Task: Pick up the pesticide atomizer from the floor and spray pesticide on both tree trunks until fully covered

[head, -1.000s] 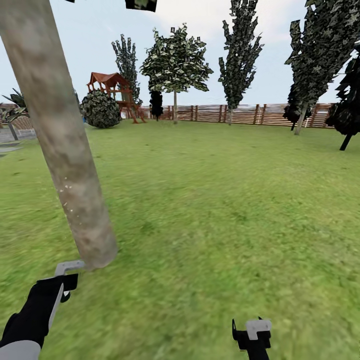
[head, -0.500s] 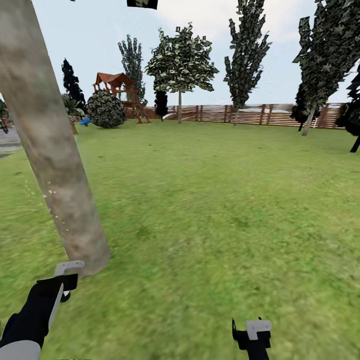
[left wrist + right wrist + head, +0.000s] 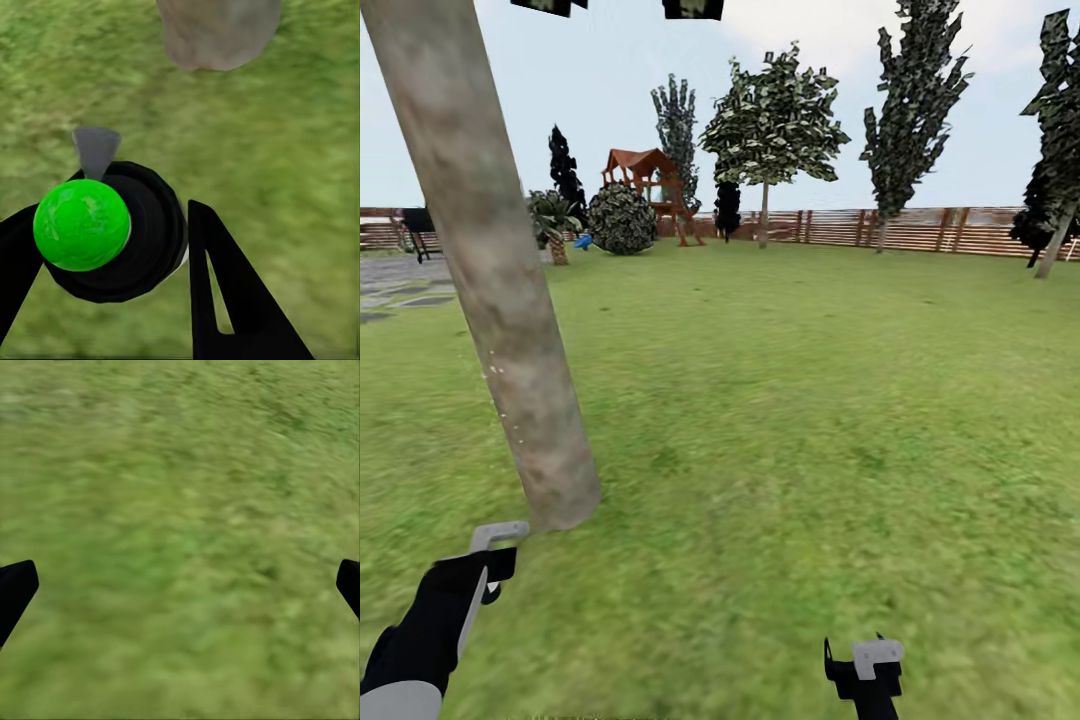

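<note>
While left gripper (image 3: 112, 247) clamps pesticide atomizer (image 3: 82, 225), nozzle points at tree trunk (image 3: 510, 330) base, 1 o'clock, near; trunk axis near-upright. Right gripper (image 3: 180, 585) apart, empty.

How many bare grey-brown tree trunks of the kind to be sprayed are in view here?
1. One tree trunk stands close ahead of the left gripper, its base also in the left wrist view. No other stands far off by the fence. More may be outside the frame.
</note>
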`<state>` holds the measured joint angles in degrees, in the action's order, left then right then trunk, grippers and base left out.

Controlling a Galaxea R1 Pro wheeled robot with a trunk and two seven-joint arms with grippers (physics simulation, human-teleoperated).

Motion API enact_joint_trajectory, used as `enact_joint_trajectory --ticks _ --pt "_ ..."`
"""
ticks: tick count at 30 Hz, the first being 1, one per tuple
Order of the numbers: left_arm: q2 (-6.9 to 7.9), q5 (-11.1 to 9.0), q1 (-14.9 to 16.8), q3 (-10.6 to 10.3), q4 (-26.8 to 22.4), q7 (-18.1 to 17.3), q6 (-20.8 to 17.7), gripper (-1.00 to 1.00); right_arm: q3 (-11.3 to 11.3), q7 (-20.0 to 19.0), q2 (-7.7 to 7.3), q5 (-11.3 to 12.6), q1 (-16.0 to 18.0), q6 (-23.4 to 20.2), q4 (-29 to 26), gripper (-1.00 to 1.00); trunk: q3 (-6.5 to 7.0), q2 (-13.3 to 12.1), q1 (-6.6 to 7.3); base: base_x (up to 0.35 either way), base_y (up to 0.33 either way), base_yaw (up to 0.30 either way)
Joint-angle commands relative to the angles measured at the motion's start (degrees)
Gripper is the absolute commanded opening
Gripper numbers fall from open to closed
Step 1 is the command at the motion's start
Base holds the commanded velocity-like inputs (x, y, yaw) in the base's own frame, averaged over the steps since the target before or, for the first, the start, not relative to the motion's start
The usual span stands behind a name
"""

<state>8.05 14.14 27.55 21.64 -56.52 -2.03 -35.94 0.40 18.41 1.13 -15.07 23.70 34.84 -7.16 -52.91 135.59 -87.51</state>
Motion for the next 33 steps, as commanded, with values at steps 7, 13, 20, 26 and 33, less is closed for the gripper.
enact_joint_trajectory --ticks 7,13,20,26,33 --pt "-0.74 0.2 0.0 -0.1 0.0 -0.3 -0.3 -1.00 0.0 0.6 0.01 -0.6 0.0 0.0 0.0 1.00 -0.06 0.0 0.01 0.165 -0.199 0.277" --pt "-0.71 0.1 0.7 -0.3 3.2 -0.5 -0.4 -1.00 0.0 0.6 -0.07 -0.6 0.0 0.0 0.0 1.00 -0.06 0.0 0.01 0.029 -0.022 0.186" --pt "-0.83 0.2 11.7 -4.3 11.2 -0.9 -1.3 -1.00 -0.1 0.6 -0.15 -0.5 0.0 0.0 0.0 1.00 -0.06 0.0 0.01 0.001 -0.001 0.012" --pt "-0.35 -0.1 12.2 -7.6 11.6 -1.5 -1.4 -1.00 -0.1 0.6 -0.17 -0.6 0.0 0.0 0.0 1.00 -0.06 0.0 0.01 0.000 0.000 0.000" --pt "4.45 0.4 11.4 -8.2 11.5 -11.8 -4.7 -1.00 -0.1 0.6 -0.17 -0.6 0.0 0.0 0.0 1.00 -0.06 0.0 0.01 0.000 0.000 0.000"
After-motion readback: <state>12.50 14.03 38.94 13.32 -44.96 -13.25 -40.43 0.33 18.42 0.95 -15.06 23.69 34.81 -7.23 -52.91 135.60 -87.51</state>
